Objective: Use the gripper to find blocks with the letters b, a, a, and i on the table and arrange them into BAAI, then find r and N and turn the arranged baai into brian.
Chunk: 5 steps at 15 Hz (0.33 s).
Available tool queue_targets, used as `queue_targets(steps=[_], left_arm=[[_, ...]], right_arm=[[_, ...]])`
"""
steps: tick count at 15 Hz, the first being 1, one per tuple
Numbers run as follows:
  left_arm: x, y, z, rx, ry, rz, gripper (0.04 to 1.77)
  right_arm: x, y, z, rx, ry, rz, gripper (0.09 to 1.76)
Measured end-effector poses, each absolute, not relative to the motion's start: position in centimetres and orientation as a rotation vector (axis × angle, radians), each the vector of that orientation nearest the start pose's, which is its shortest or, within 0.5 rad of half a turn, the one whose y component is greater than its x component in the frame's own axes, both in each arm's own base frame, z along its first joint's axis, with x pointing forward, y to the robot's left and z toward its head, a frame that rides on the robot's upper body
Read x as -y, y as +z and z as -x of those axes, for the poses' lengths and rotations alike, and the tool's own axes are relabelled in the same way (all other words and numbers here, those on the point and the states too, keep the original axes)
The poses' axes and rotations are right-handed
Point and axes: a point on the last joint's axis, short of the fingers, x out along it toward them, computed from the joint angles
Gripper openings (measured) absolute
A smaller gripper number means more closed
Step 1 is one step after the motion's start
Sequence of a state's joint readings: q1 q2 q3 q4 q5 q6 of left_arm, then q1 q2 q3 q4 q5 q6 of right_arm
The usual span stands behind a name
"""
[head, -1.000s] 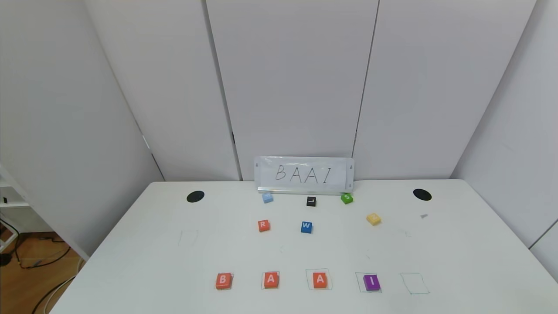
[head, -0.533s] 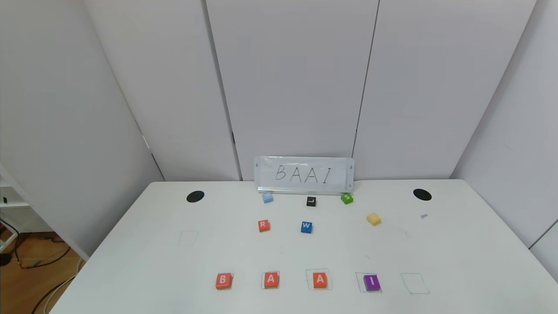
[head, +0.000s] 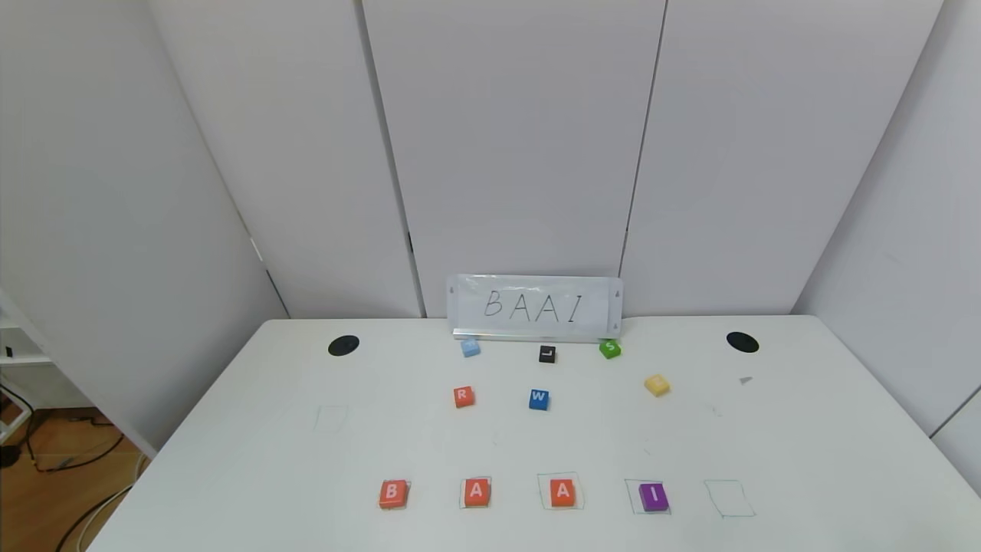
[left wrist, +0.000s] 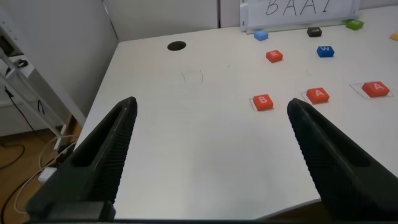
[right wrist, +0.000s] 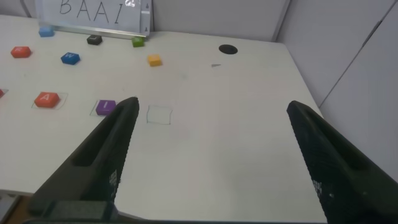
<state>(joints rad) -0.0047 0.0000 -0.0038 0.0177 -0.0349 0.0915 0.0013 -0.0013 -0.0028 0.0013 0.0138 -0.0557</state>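
Note:
On the white table (head: 230, 460) a front row reads orange-red B (head: 392, 494), orange-red A (head: 476, 491), orange-red A (head: 563, 491) and purple I (head: 653, 497); the last three sit in green drawn squares. The orange-red R cube (head: 463, 396) lies farther back. Neither gripper shows in the head view. My left gripper (left wrist: 211, 115) is open and empty above the table's near left, with B (left wrist: 263, 102) ahead of it. My right gripper (right wrist: 211, 115) is open and empty above the near right, with I (right wrist: 106, 106) ahead.
Behind the row lie a blue W cube (head: 539, 399), a yellow cube (head: 657, 384), a light-blue cube (head: 470, 347), a black cube (head: 546, 353) and a green S cube (head: 609, 349). A BAAI sign (head: 534, 307) stands at the back. An empty green square (head: 729, 498) is right of I.

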Motion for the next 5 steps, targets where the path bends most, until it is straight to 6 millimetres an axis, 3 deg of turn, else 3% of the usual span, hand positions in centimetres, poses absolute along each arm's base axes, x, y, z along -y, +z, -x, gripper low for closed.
queue_targets(steps=[5], left_arm=[[0.05,7.48,2.3,-0.009,-0.033,-0.061,1.72]], right_arm=[[-0.02,7.56,2.29,0.003,0.011,0.021,1.71]])
